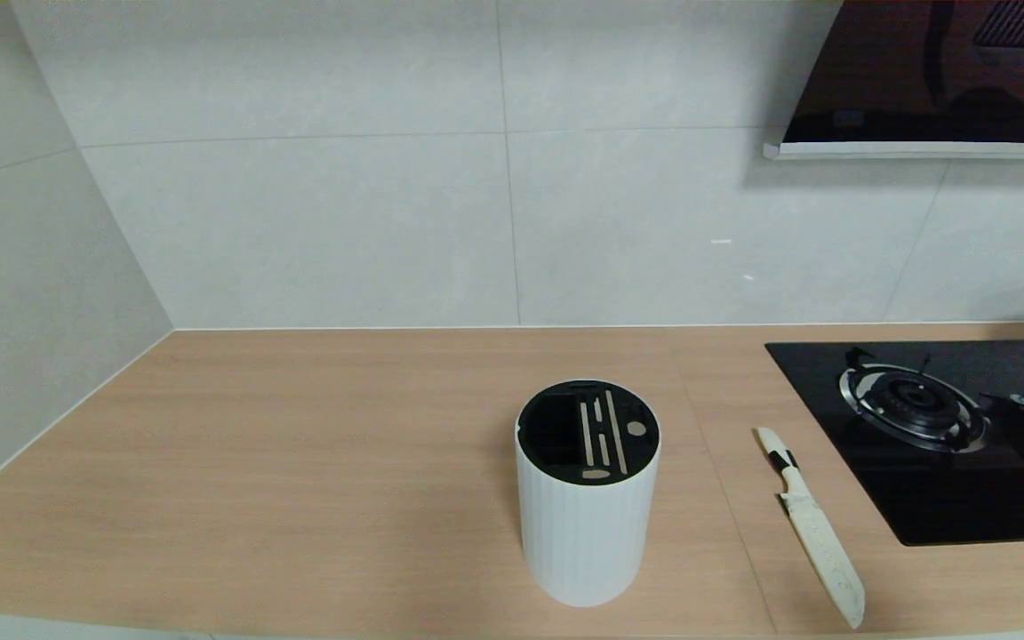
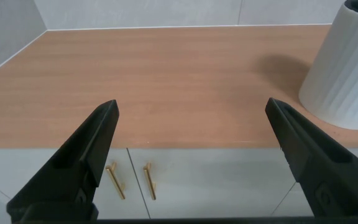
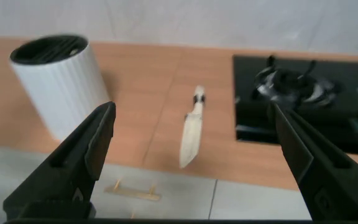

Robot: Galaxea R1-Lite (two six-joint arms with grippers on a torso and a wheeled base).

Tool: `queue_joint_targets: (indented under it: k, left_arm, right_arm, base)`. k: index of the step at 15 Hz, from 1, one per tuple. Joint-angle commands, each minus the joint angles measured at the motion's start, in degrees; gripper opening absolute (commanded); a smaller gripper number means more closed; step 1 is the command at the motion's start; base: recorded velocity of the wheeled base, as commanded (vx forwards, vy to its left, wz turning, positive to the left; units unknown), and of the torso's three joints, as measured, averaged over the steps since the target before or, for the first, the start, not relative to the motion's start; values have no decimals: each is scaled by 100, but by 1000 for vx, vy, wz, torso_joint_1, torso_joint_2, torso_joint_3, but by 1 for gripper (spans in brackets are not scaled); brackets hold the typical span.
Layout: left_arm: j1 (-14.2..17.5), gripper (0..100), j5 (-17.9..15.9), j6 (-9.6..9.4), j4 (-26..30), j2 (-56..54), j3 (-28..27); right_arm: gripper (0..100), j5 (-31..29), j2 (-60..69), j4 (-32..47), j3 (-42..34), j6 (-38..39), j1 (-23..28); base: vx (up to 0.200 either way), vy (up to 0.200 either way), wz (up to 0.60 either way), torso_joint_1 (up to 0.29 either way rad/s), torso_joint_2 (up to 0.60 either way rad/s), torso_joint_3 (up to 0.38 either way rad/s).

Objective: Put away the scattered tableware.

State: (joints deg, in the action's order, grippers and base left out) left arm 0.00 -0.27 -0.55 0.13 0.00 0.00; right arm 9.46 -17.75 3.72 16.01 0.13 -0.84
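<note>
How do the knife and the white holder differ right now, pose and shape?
The holder stands upright; the knife lies flat. The holder is a ribbed cylinder with a black slotted top; the knife is long and thin, with a dark band on its handle. The knife lies beside the cooktop; the holder sits farther left. Both are pale and rest on the wooden counter, apart.

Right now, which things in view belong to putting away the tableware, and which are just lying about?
Part of the job:
cream-coloured kitchen knife, lying flat on the wooden counter
white ribbed cylindrical holder with a black slotted top, upright to the knife's left

Just there:
black glass gas hob
dark range hood
</note>
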Motion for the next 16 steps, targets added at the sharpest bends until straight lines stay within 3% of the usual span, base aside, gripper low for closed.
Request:
queue_joint_targets:
  k: [1,5,11,16]
  left_arm:
    - [0,100,0,11,4,9,0]
    - [0,100,0,11,4,9,0]
    - [0,100,-8,-7,4,9,0]
    - [0,100,-8,-7,4,9,0]
  right_arm:
    - [100,117,-1908,6,430,22,-329]
    - [100,-304,-3718,-530,579,22,-1190]
    - [100,-665,-6021,-2015,755,13,-1190]
    - [100,-1095,-7445,-2710,1133,22,-1190]
  base:
    - [0,0,0,0,0,0]
    - [0,0,0,0,0,0]
    - [0,0,0,0,0,0]
    - [0,0,0,0,0,0]
